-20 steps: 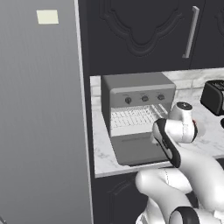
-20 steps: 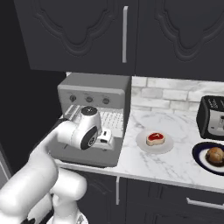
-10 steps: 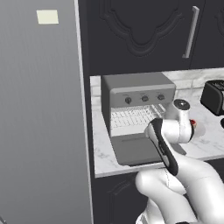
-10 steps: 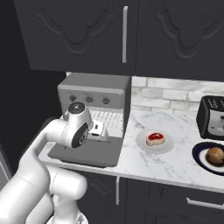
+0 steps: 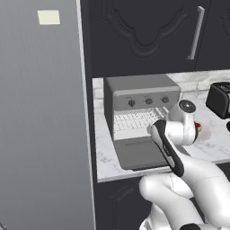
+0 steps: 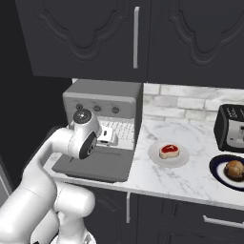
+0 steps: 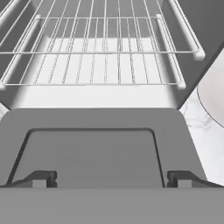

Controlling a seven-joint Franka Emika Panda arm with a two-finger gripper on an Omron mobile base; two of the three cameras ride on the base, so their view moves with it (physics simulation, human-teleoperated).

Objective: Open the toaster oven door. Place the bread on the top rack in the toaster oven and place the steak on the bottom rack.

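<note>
Toaster oven sat on the table; toaster oven door lay flat open, so step one looked done; fingers held nothing, spread wide above the door; steak and bread waited on plates right of the oven; next move likely swings right to grasp bread.

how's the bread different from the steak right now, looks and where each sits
The bread is a round brown ball; the steak is flat and red with a pale rim. The bread sits on a dark plate, the steak on a pale plate nearer the toaster oven. Both rest on the counter, outside the oven.
</note>
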